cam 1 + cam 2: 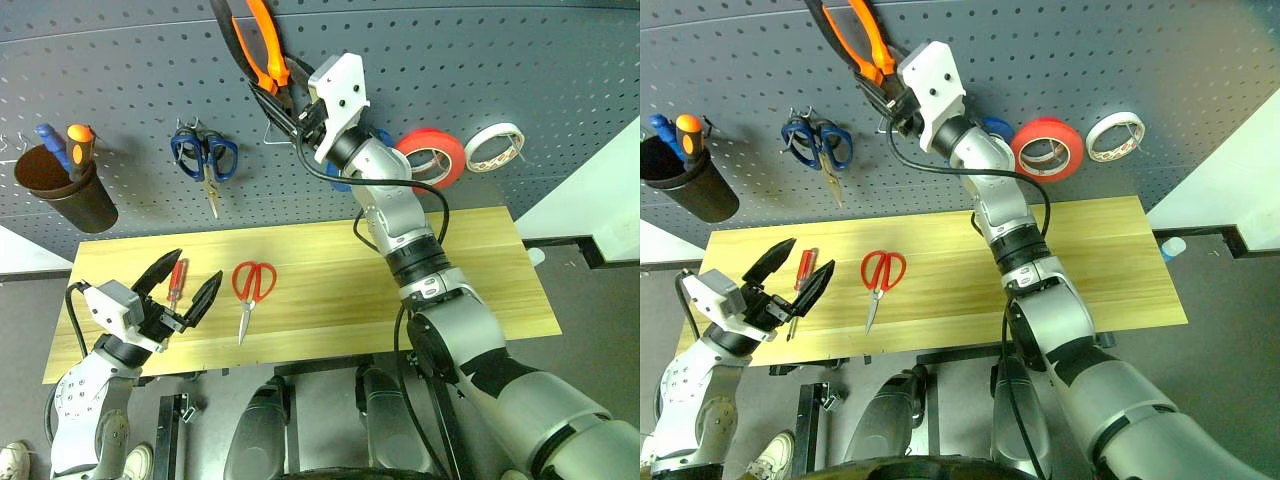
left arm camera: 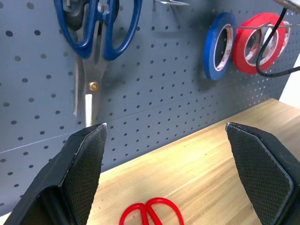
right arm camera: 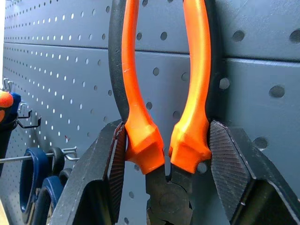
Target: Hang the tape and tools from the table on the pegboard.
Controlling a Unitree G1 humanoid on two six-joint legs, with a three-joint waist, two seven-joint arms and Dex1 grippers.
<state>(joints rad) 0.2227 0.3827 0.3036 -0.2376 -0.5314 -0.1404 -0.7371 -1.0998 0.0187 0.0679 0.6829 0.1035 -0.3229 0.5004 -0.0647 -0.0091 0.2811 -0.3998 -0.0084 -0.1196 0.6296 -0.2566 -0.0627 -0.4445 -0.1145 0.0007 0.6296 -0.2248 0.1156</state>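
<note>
Nearby, blue scissors [image 1: 205, 158] beside pliers [image 1: 262, 50].

You have orange-and-black-handled pliers [image 3: 164, 117] against a dark grey pegboard [image 1: 520, 70] dotted with regular small holes, and a light yellow table [image 1: 330, 290] with visible wood grain. On the table you see red-handled scissors [image 1: 252, 285] and a red-handled screwdriver [image 1: 176, 282]. On the board hang blue-handled scissors [image 1: 205, 155], a blue roll [image 2: 218, 47], a solid red tape roll [image 1: 432, 157] and a clear roll with a thin red edge [image 1: 493, 146]; the far-left cup [image 1: 65, 190] is dark brown.

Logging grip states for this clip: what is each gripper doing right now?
Left gripper: open, empty, above the table near the red-handled screwdriver.
Right gripper: shut on the pliers, handles up against the pegboard.
</note>
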